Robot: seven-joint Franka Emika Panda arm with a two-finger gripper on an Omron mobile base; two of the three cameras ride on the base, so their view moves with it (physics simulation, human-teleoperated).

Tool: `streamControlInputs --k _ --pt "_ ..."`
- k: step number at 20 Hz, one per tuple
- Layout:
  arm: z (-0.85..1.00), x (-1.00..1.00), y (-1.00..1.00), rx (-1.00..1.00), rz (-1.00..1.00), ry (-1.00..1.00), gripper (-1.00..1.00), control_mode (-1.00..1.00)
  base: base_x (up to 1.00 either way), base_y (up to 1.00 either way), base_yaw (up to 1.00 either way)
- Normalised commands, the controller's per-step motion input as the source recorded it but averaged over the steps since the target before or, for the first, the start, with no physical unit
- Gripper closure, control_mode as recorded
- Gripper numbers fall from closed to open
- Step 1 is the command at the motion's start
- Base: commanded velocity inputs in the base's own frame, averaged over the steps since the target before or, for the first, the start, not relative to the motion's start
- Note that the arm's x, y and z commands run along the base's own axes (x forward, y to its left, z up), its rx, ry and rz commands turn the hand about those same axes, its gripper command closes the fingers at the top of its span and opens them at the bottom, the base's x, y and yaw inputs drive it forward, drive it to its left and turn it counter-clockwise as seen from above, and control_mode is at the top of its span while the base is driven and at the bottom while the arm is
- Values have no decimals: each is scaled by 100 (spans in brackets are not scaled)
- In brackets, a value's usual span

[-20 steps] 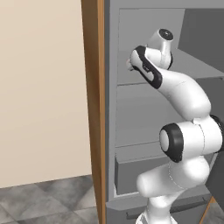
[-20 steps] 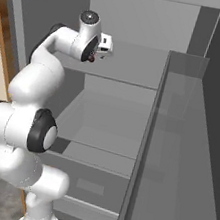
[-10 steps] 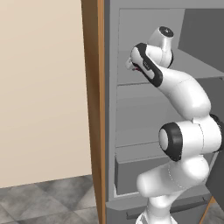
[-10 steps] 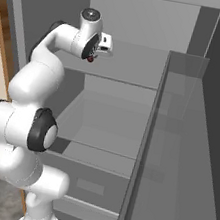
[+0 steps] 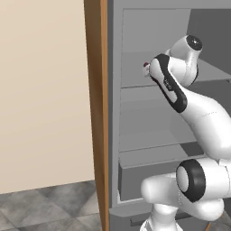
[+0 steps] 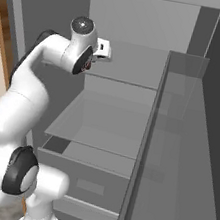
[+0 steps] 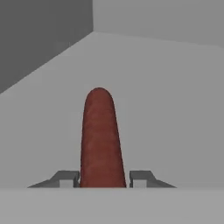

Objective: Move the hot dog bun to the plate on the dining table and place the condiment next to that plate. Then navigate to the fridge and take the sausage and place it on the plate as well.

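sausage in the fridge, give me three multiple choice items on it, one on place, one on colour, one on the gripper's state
1. Where is the sausage?
A. between the two fingertips of the gripper, over a grey shelf of the fridge
B. on a round dark plate
C. in the bottom drawer

2. What colour is the sausage?
A. golden-orange
B. dark reddish-brown
C. pale green

3. What state is the gripper in?
A. wide open, well away from the sausage
B. shut on nothing
C. shut on the sausage

Answers:
1. A, the hand view shows the sausage running up from between the fingertips with the grey shelf behind it.
2. B, its whole length in the hand view is dark reddish-brown.
3. C, each fingertip sits right against a side of the sausage with no gap visible.
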Motion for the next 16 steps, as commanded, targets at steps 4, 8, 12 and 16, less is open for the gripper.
streamControlInputs --k 4,8,12,16 --pt "75 -100 -21 -1 -9 0 100 -100 0 0 0" --pt "45 -100 -2 -7 -12 8 100 -100 0 0 0" --pt "3 -100 0 -5 -13 11 100 -100 0 0 0" --pt "-47 -91 0 0 -12 22 100 -100 0 0 0"
